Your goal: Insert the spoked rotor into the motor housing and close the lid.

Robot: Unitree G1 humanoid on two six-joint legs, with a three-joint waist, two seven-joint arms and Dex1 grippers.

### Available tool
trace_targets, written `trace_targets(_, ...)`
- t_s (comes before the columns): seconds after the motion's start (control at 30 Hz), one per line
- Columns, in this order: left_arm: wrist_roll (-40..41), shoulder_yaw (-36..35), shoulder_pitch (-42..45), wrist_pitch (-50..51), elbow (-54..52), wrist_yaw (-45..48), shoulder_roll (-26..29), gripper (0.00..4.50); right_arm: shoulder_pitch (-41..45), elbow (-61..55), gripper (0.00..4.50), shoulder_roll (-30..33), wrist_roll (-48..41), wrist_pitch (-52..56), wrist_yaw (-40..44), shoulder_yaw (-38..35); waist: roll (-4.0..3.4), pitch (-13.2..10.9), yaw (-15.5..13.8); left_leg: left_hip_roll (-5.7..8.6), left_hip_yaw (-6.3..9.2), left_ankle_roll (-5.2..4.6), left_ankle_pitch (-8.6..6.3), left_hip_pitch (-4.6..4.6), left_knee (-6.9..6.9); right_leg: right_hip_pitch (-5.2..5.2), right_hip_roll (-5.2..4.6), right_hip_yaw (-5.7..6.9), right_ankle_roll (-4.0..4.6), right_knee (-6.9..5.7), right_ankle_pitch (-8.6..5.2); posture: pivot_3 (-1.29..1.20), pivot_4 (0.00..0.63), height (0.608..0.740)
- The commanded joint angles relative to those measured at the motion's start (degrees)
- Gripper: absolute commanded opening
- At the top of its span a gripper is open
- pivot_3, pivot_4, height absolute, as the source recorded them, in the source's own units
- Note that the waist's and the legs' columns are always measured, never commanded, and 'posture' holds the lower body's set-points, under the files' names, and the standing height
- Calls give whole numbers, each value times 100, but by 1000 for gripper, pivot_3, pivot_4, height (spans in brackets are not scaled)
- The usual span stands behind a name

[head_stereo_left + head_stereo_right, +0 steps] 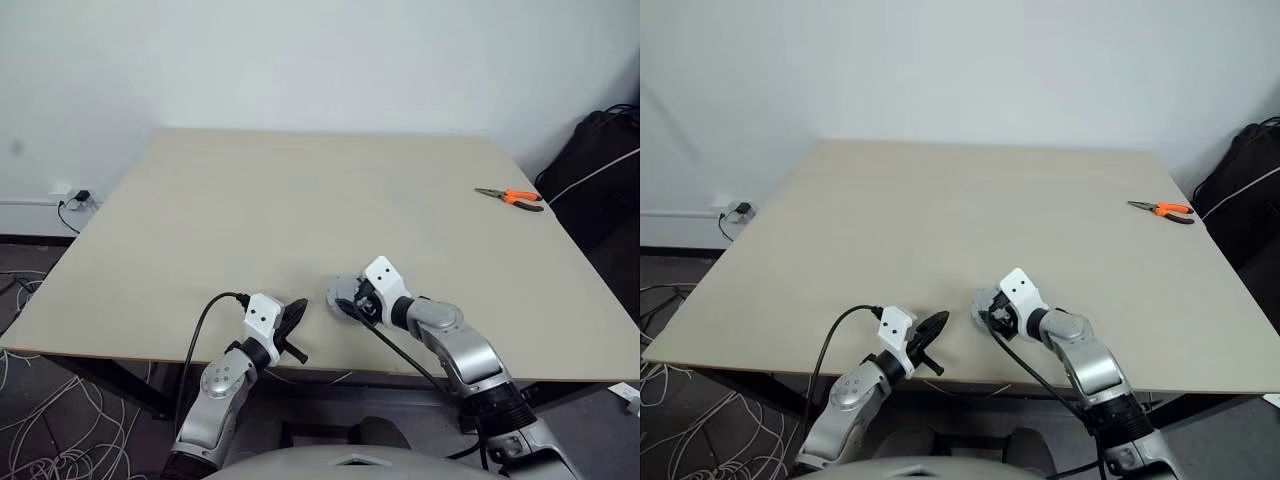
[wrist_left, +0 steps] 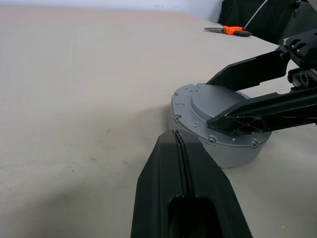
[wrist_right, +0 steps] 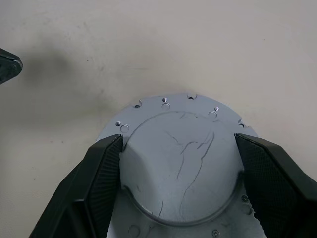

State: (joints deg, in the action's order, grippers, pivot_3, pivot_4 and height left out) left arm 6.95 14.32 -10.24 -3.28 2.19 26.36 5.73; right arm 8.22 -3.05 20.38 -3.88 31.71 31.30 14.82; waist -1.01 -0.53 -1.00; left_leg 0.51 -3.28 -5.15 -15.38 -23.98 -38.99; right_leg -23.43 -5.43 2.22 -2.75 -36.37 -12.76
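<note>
Left end effector (image 2: 174,144) hovers low over the near part of the bench (image 1: 300,200) with its two black fingers pressed together and nothing between them, its tip pointing at the grey lid (image 2: 218,111), which sits just ahead of it to the right on top of the motor housing (image 2: 233,154). Right end effector (image 3: 178,148) stands spread wide over that lid, one finger at each side of its raised centre; orange-handled pliers (image 1: 515,198) lie far beyond it, near the bench's right edge.

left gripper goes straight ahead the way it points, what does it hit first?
Probably the grey lid capping the motor housing, just ahead of the shut left gripper. The right gripper already straddles it. Depth is uncertain.
</note>
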Motion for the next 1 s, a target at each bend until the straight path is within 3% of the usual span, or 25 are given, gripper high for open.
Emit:
trace_targets(0.03,55,43,48,-71,-277,50,-27,0,100,15,3266,114,108,133,75,88,-1,2,-1,0,0,0,0,0,0,0,0,1,0,0,0,0,0,740)
trace_targets(0.3,23,14,81,55,-322,-85,-74,0,85,-9,3266,124,142,382,55,172,6,12,-7,0,0,0,0,0,-1,2,1,2,0,2,0,0,0,740)
trace_targets(0.5,98,-409,757,1504,-416,-1136,-620,0,72,7,3266,67,145,397,-2,173,22,16,-27,0,2,-1,0,2,-8,7,2,9,-15,-1,8,0,0,740)
trace_targets(0.6,600,-388,1194,2777,-510,-852,-664,0,81,27,3266,17,135,381,-47,149,19,18,-16,1,2,-2,1,7,-10,10,12,18,-18,-6,10,0,0,740)
trace_targets(0.77,1340,-537,1895,3879,-202,-317,-729,0,88,25,3266,-48,141,372,-95,151,29,11,11,0,2,-28,17,11,-18,18,61,12,-18,-3,9,0,0,740)
trace_targets(1.0,1573,-722,3039,4514,798,242,-418,0,61,-60,3266,-117,139,386,-144,146,30,10,25,-3,6,-29,18,33,-20,34,80,3,-18,-4,9,0,0,740)
